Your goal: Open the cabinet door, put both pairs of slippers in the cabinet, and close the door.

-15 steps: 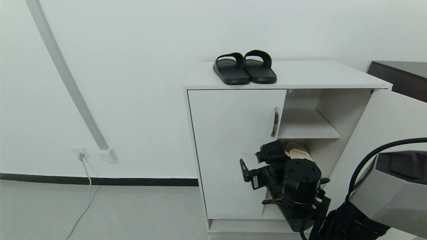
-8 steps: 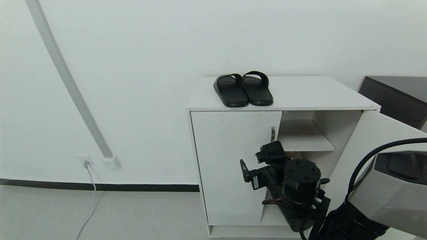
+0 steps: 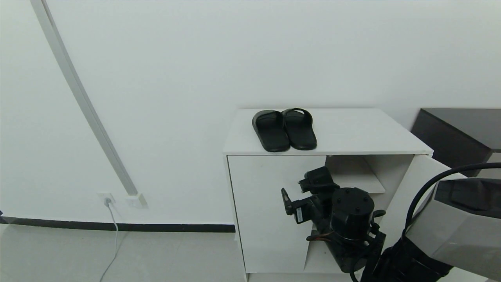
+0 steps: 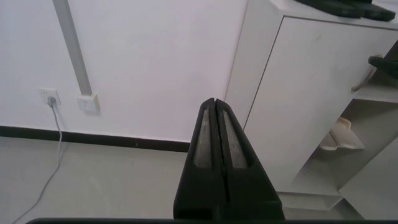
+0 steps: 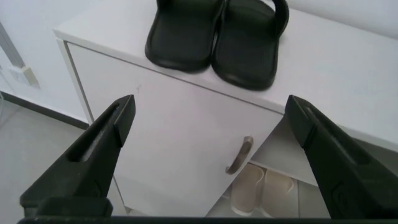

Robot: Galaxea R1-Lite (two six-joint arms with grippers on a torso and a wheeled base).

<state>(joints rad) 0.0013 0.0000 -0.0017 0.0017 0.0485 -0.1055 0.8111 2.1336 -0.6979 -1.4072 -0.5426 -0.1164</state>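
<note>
Black rubber slide slippers (image 3: 284, 130) at the 9 o'clock end of the white cabinet top (image 3: 352, 133) look light and floppy, so I'd pinch the straps - right gripper (image 5: 209, 109) gapes wide, left gripper (image 4: 215, 106) clamped on nothing.

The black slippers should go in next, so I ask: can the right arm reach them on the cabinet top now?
Probably yes. The right gripper is open and faces the black slippers, which lie uncovered on the cabinet top, with nothing between gripper and slippers.
</note>
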